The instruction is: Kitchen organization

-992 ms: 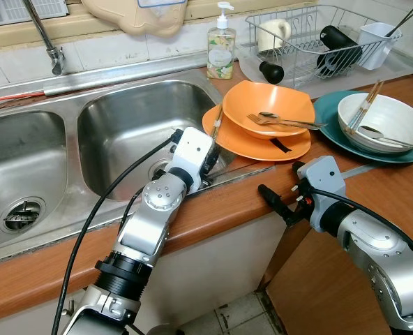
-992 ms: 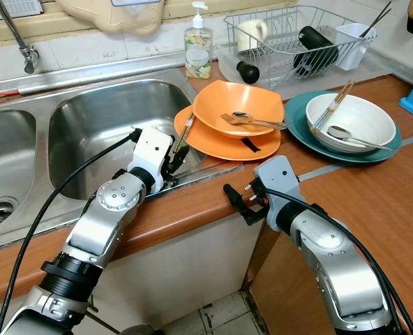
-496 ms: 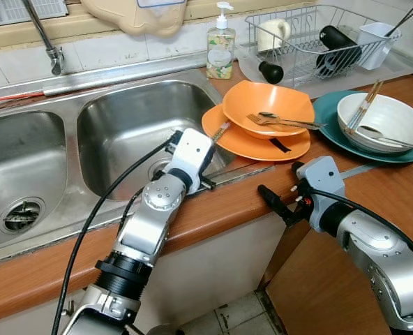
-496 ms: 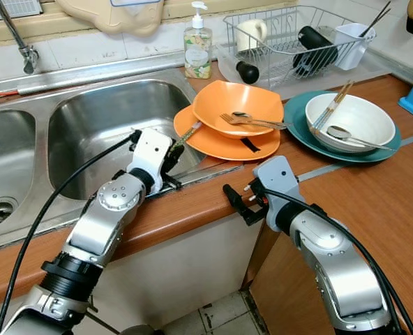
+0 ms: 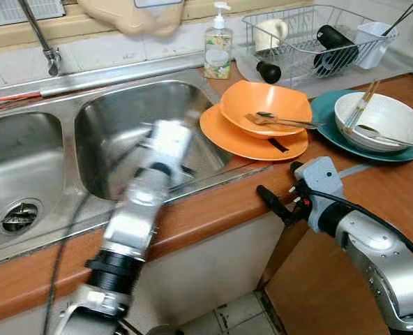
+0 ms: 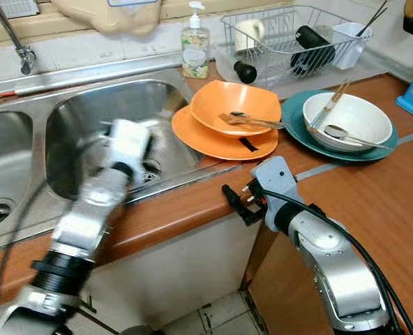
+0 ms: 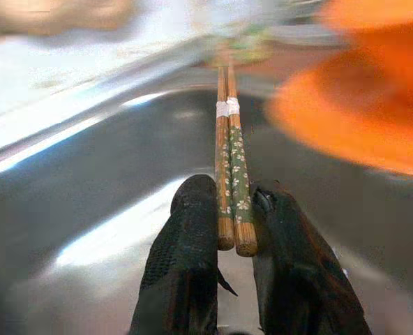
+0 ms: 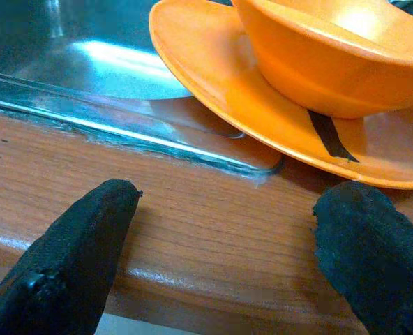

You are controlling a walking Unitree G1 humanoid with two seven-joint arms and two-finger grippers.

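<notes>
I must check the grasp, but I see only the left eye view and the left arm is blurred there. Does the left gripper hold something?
Observer: Yes. In the left wrist view the left gripper is shut on a pair of chopsticks.
Operator: Where do they point?
Observer: Out over the sink basin, with the orange plate beside them.
Operator: And the right gripper?
Observer: The right gripper is open and holds nothing, above the wooden counter edge.
</notes>
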